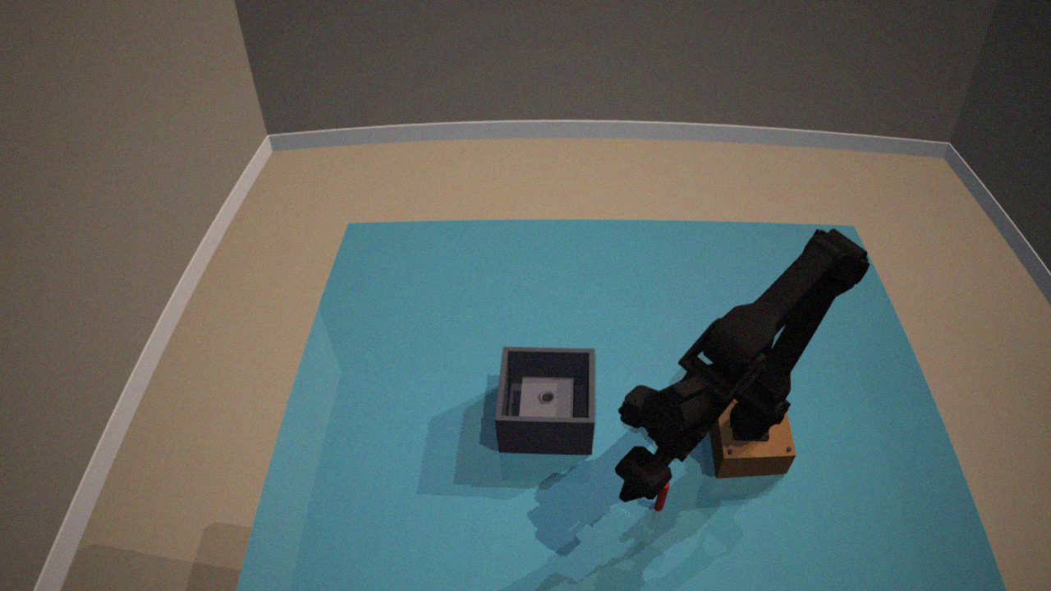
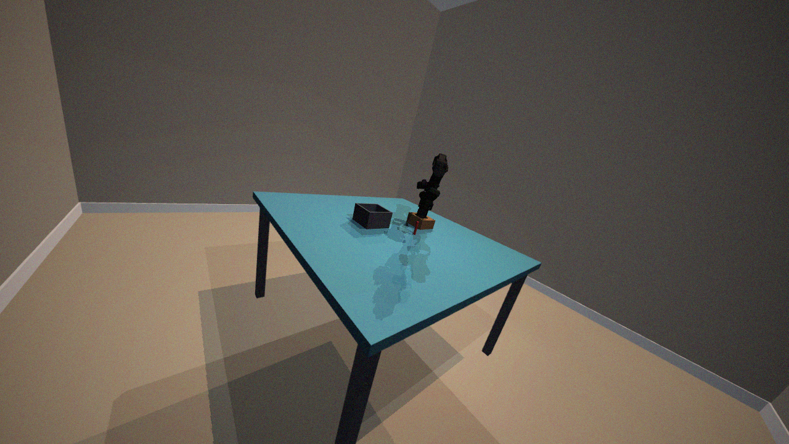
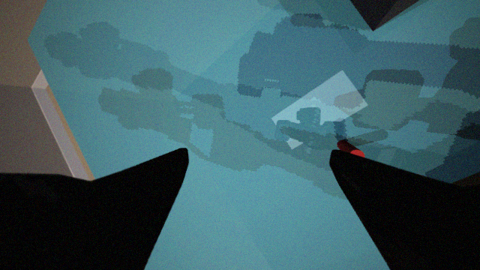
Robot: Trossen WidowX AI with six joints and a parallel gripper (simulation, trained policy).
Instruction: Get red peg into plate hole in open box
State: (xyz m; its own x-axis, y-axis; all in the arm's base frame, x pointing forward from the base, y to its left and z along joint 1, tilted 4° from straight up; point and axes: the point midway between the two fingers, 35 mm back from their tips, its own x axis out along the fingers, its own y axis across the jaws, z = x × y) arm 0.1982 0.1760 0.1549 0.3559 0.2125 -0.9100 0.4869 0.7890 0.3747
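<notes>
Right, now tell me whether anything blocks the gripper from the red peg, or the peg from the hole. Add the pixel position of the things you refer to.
Nothing visible stands between the open gripper (image 1: 637, 444) (image 3: 259, 154) and the red peg (image 1: 661, 497) (image 2: 415, 227) (image 3: 350, 148). Between the peg and the hole (image 1: 546, 396) stands the wall of the open box (image 1: 545, 436) (image 2: 373, 216); its top is open, so going over looks feasible.

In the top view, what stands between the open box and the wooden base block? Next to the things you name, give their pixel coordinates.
In the top view, the gripper (image 1: 633, 446) (image 3: 259, 155), open, hangs over the stretch between them.
</notes>
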